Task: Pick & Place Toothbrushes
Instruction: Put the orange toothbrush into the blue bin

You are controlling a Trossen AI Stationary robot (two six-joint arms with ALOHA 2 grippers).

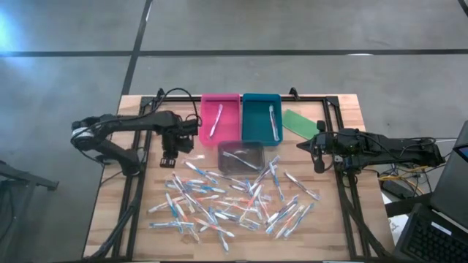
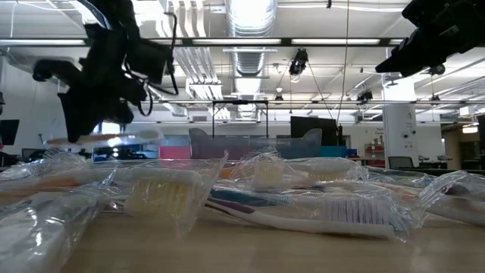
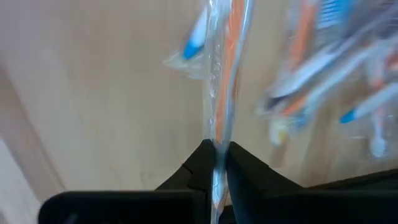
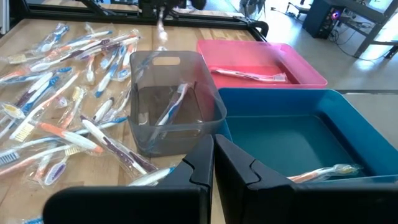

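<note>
The left gripper [image 3: 216,155] is clenching a wrapped orange toothbrush [image 3: 227,74]; keep it pinched while carrying toward the pink tray [image 1: 232,102] at two o'clock.

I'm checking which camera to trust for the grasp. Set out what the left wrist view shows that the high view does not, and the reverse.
Only the left wrist view shows the grip itself: the left gripper shut on an orange wrapped toothbrush, lifted off the wood.

Only the high view shows the layout: the pink tray, teal tray and grey tray, each holding a brush, the green piece, and the right gripper waiting beside the teal tray.

Both show the loose toothbrush pile on the wooden table.
</note>
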